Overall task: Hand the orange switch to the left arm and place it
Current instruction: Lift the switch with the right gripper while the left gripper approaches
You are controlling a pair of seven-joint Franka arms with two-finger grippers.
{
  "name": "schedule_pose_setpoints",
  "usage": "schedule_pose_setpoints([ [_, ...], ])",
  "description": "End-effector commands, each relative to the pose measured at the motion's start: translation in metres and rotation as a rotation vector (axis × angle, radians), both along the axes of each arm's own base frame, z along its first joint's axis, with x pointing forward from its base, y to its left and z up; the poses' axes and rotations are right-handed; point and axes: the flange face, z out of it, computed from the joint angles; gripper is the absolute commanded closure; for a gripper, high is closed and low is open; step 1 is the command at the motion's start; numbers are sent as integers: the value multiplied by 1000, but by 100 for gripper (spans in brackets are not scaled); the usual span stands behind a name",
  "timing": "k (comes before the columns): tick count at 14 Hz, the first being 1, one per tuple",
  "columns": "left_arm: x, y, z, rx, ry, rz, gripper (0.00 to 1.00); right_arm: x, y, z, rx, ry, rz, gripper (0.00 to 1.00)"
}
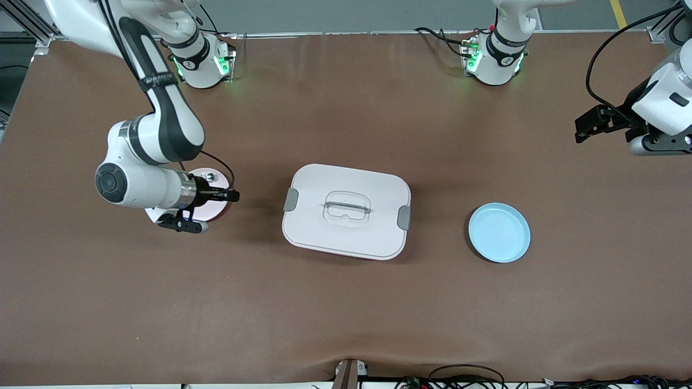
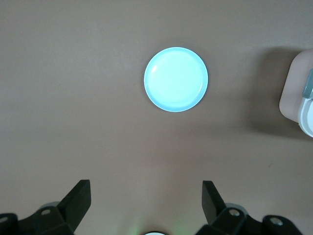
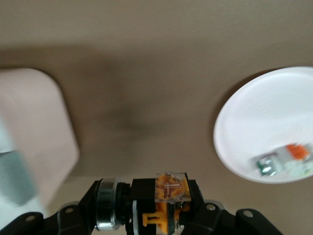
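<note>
Front: pickup looks done, handover and drop still pending. Right gripper [image 1: 230, 195] over pink plate [image 1: 215, 212], toward right arm's end from box [image 1: 346, 212].

Left wrist: left gripper [image 2: 146, 198] spread wide, empty, above blue plate [image 2: 176, 79], waiting.

Right wrist: clamped on orange switch [image 3: 166, 201].

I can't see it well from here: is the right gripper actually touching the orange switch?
Touching. The right wrist view shows the orange switch clamped between the right gripper's fingers, up off the white plate.
</note>
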Motion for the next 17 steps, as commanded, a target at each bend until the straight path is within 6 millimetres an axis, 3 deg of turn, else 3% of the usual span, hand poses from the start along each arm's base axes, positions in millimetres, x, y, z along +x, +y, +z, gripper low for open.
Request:
schedule_pose_setpoints([
  [1, -2, 1, 2, 0, -3, -17, 0, 4, 74, 42, 12, 22, -153, 100],
  [6, -3, -5, 3, -1, -5, -14, 0, 4, 187, 56, 39, 143, -481, 100],
  [8, -5, -23, 6, -15, -18, -43, 0, -1, 223, 59, 19, 175, -582, 100],
  [12, -4, -48, 5, -152, -23, -49, 0, -12, 281, 74, 77, 311, -832, 100],
  [17, -3, -106, -11, -278, -6, 32, 0, -14, 340, 112, 242, 449, -1154, 100],
])
